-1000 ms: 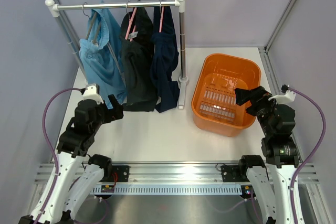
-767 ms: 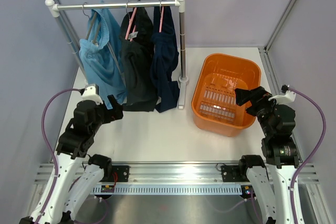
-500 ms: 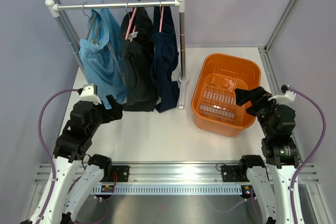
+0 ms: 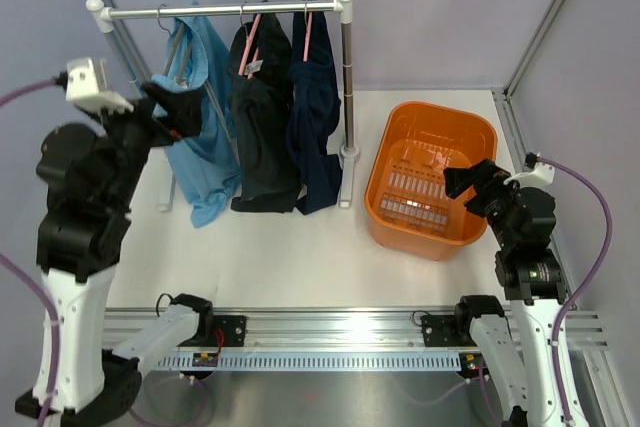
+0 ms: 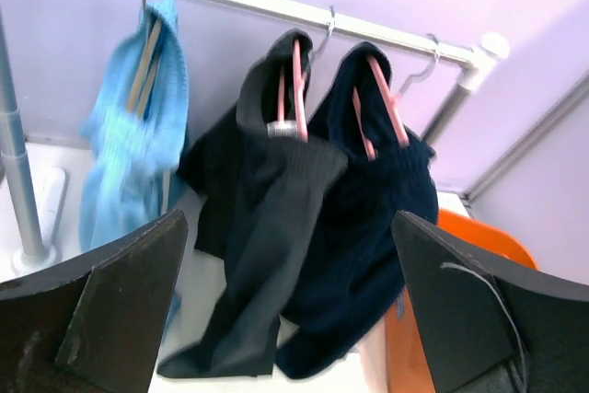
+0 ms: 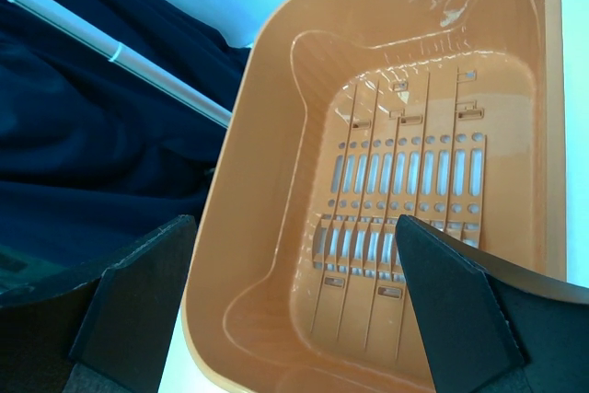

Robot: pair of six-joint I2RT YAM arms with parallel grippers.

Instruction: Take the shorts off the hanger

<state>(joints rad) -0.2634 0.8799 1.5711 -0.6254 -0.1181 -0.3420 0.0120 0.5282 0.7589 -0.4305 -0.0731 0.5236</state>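
Three pairs of shorts hang on hangers from a white rail point(image 4: 220, 10): light blue shorts point(image 4: 200, 142) on the left, black shorts point(image 4: 258, 127) in the middle, dark navy shorts point(image 4: 315, 117) on the right. They also show in the left wrist view: light blue point(image 5: 129, 154), black point(image 5: 267, 218), navy point(image 5: 377, 218). My left gripper point(image 4: 172, 112) is open and empty, raised in front of the light blue shorts. My right gripper point(image 4: 462, 182) is open and empty over the orange basket point(image 4: 395, 142).
The orange basket point(image 6: 267, 181) is empty and stands right of the rack's upright post point(image 4: 346, 87). Grey walls close in the left, back and right. A metal rail point(image 4: 340, 332) runs along the near edge.
My left arm has risen sharply from low near the table to the height of the hanging shorts, by the light blue pair. The right arm has barely moved.
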